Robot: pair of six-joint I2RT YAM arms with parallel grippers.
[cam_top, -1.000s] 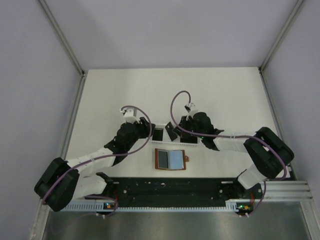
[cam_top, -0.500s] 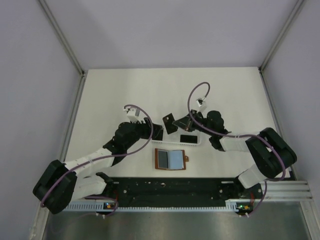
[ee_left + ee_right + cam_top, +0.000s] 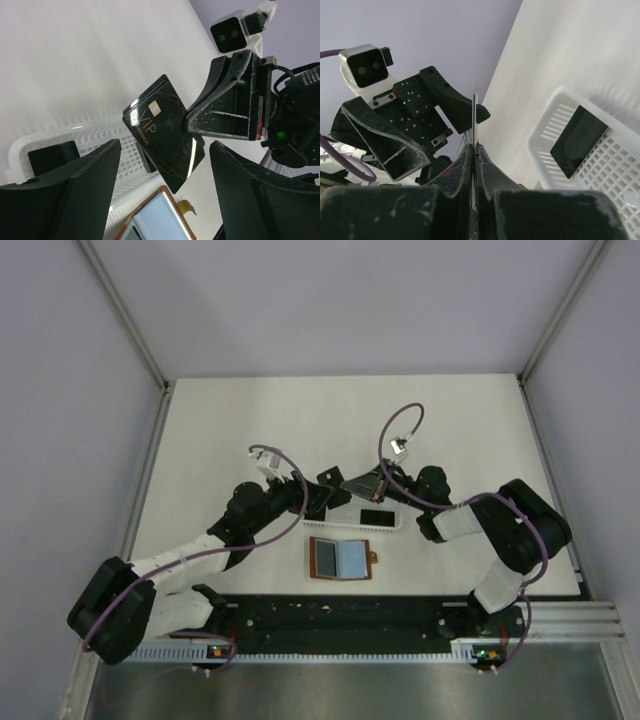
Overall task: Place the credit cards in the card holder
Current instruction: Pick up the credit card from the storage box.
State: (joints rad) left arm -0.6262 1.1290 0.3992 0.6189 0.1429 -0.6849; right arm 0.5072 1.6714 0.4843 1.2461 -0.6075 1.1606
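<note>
Now, you have the white table [image 3: 450, 420] under everything, with both arms meeting just past its middle in the top view. Your left arm [image 3: 190, 555] comes in from 7 o'clock and your right arm [image 3: 470, 525] from 4 o'clock.

Your left gripper [image 3: 164, 146] stands wide, its two fingers on either side of a card and touching nothing. Your right gripper [image 3: 474, 147], at 3 o'clock of the left one, is pinched tight on that card. You see the card edge-on from the right wrist, rising out of the closed tips.

Below the two grippers sits the white slotted basket [image 3: 392, 526], flat on the table. The card holder [image 3: 340, 559] lies at 6 o'clock of the basket, near it but apart. It is spread open with its bluish pockets facing up and its clasp tab pointing to 3 o'clock.

The held card is the black VIP card [image 3: 160, 130], with gold lettering and a small light chip. It hangs tilted in the air above the basket's 9 o'clock end. You cannot tell whether a second card is stacked behind it. A loose card [image 3: 376, 517], plain black, lies flat inside the basket.
</note>
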